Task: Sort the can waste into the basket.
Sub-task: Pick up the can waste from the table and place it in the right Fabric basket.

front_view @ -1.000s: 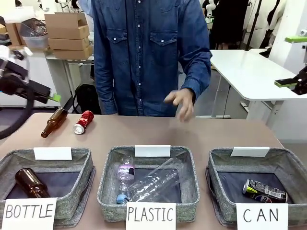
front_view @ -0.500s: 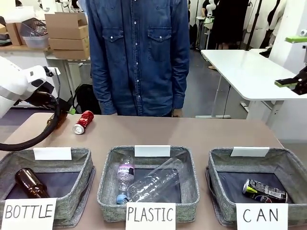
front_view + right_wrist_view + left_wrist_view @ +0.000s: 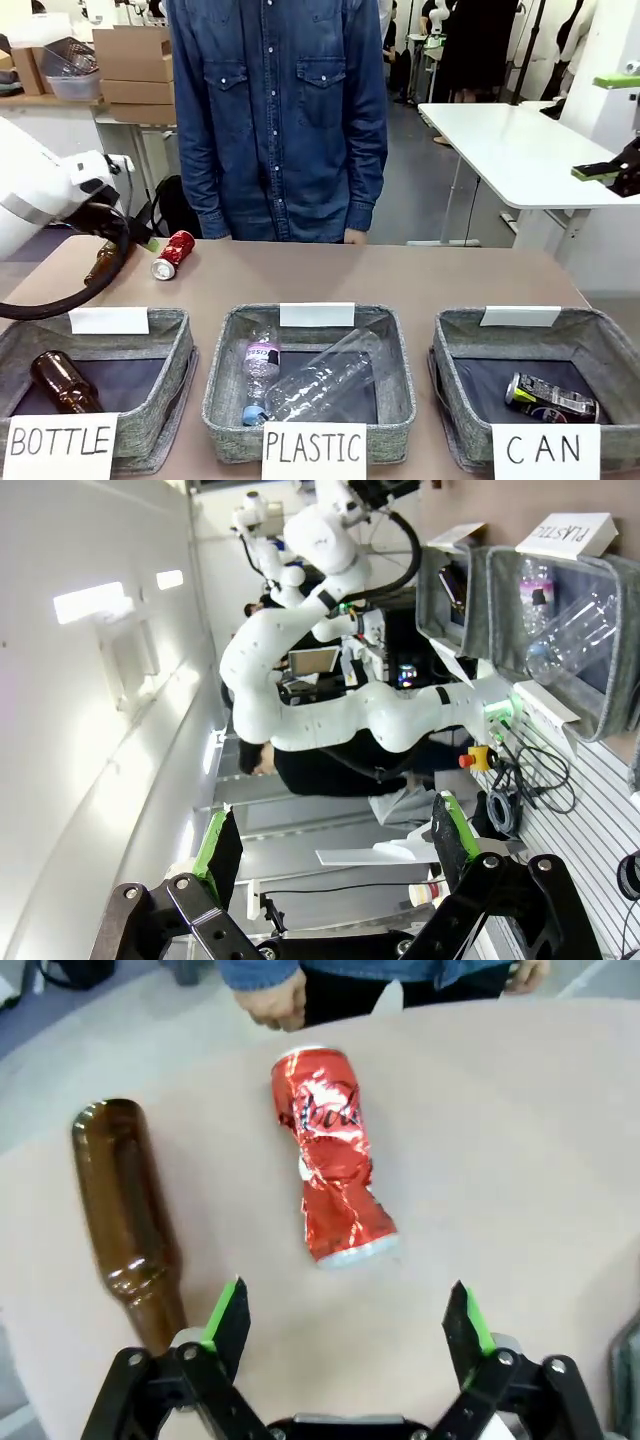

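1. The left tool [image 3: 350, 1305] has its jaws spread wide with nothing between them. It is aimed down at the worktop [image 3: 520, 1160], and its green-padded fingers sit at the lower middle of the left wrist view.
2. Just above the fingers in that view lies the red can [image 3: 330, 1155]. It is crumpled and on its side, silver end toward the tool, and touches neither pad.
3. A brown bottle [image 3: 125, 1210] lies at the left of that frame, beside the can but apart from it. Its neck comes close to the left-hand finger.
4. A person's hand [image 3: 272, 1000] rests at the top edge, near the can's far end.
5. In the front view the red can [image 3: 173, 255] is at the upper left. The basket [image 3: 455, 335] signed "CAN" is at the lower right, well apart from it. The dark can [image 3: 550, 397] already lies inside.
6. The right tool [image 3: 331, 820] is also spread and empty, facing out into the room.
7. Judged step: approach to the second can, with one can sorted and one left.
8. The next move calls for lowering until the fingers straddle the can across its width, ideally at the crushed waist. The left-hand finger must stay clear of the bottle neck. After closing, the can has to travel to the lower-right basket, past the "PLASTIC" basket [image 3: 222, 390].
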Controlling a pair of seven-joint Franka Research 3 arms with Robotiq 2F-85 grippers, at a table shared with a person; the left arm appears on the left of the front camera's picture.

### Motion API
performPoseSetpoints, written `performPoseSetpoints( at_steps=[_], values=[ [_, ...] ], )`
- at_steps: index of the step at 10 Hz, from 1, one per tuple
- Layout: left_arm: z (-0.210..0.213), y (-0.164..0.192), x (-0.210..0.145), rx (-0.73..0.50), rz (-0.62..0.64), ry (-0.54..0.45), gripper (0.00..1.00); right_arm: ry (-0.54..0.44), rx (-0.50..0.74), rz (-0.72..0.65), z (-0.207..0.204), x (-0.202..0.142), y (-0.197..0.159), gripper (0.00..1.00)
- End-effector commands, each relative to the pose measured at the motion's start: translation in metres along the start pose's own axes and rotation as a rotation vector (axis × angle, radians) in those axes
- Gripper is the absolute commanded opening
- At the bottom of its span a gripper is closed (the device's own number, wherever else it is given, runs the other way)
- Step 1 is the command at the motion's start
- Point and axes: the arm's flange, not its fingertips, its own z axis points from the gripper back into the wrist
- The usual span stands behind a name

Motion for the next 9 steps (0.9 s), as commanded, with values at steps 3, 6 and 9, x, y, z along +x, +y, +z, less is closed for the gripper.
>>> performPoseSetpoints(
  at_steps=[3,6,9],
  values=[
    [-0.045,0.013,0.049,0.086,0.033,0.091,1.00,0.010,-0.004,0.021,0.003,-0.001,0.001,1.00],
    [-0.077,0.007,0.059,0.059,0.016,0.145,1.00,0.010,-0.004,0.021,0.003,-0.001,0.001,1.00],
    [-0.097,-0.005,0.062,0.045,0.005,0.189,1.00,0.010,-0.004,0.021,0.003,-0.001,0.001,1.00]
  ],
)
